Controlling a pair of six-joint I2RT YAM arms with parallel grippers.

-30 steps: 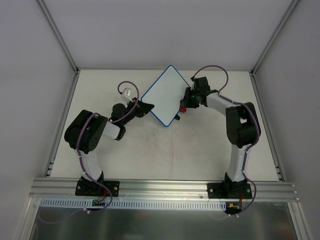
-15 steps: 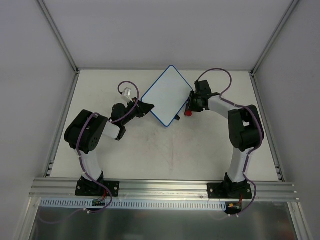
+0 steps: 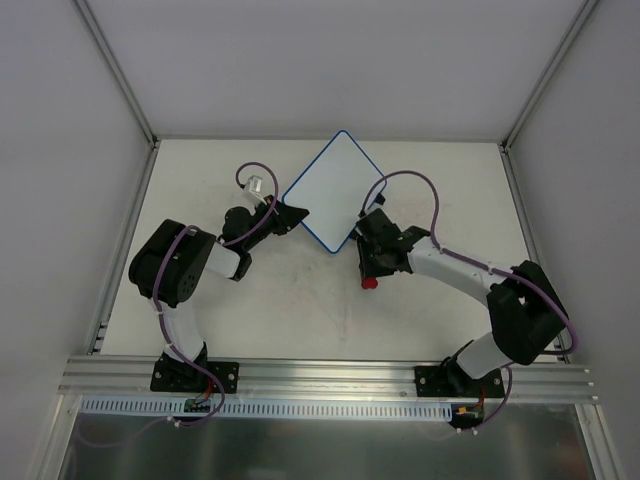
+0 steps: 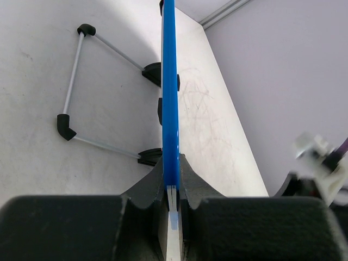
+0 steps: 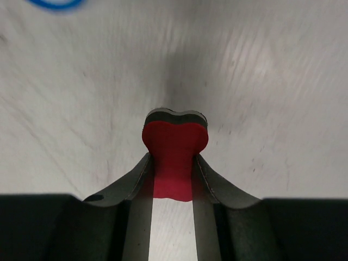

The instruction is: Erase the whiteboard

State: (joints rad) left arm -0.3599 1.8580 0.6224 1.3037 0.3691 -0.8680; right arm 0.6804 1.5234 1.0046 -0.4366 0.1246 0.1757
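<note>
Centre top of the overhead view: the whiteboard lies turned like a diamond on the pale table, one corner pointing at the back wall. My left gripper reaches in from the left and has its fingers pressed together on the board's left corner. In the left wrist view the blue rim runs edge-on straight up out of the closed fingers. I judge this hold is there to stop the board sliding when it is rubbed.

Just below and right of the board's lowest corner, my right gripper pinches the red eraser by its narrow waist. The rounded head sticks out past the fingertips so that it can meet a surface before the fingers do. In the right wrist view that head hangs over bare, scuffed table, with only a blurred sliver of blue at the upper left of the frame. The eraser is therefore off the board and apart from it.

From overhead the board's face looks plain white; any faint marks would be too small for me to tell. To the left of the rim in the left wrist view is a thin wire frame with black corners, and I cannot say what it belongs to.
</note>
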